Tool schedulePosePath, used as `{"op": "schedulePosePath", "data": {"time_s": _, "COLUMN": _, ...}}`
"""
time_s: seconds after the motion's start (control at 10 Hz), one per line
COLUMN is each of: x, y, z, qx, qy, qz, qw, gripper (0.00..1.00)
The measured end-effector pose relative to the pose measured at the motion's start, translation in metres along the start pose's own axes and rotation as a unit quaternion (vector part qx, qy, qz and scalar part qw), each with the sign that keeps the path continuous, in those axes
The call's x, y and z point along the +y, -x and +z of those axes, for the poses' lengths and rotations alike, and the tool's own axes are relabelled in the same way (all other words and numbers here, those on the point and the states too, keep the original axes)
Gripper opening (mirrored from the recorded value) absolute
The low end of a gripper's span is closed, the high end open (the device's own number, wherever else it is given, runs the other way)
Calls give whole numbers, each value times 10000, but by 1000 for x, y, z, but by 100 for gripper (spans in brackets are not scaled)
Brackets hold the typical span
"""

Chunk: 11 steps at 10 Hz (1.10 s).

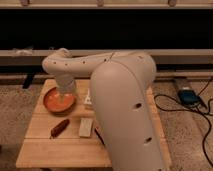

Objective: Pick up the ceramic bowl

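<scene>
Hanging over ceramic bowl (52, 103) on worktop (60, 150), hand (64, 95), grip state can't tell, brown stick (59, 128) nearer camera than hand

A single camera sits high on the robot's own side of the desk (60, 150). It looks forward and down across the desk toward a dark wall (150, 30) on the far side. It is close behind the arm (125, 115), whose thick white link fills the middle and lower right of the view and hides the desk's right part. The desk's left half lies farther off. The tool (63, 94) shows small at the left, lowered over the ceramic bowl (50, 104).
</scene>
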Motion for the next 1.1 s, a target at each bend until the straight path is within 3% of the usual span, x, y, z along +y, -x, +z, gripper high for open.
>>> {"op": "schedulePosePath", "data": {"time_s": 0.4, "x": 7, "y": 39, "z": 37, "qx": -106, "qy": 80, "qz": -9, "qw": 9999, "gripper": 65}}
{"op": "schedulePosePath", "data": {"time_s": 1.1, "x": -1, "y": 55, "z": 76, "qx": -56, "qy": 294, "qz": 39, "qw": 9995, "gripper": 65}}
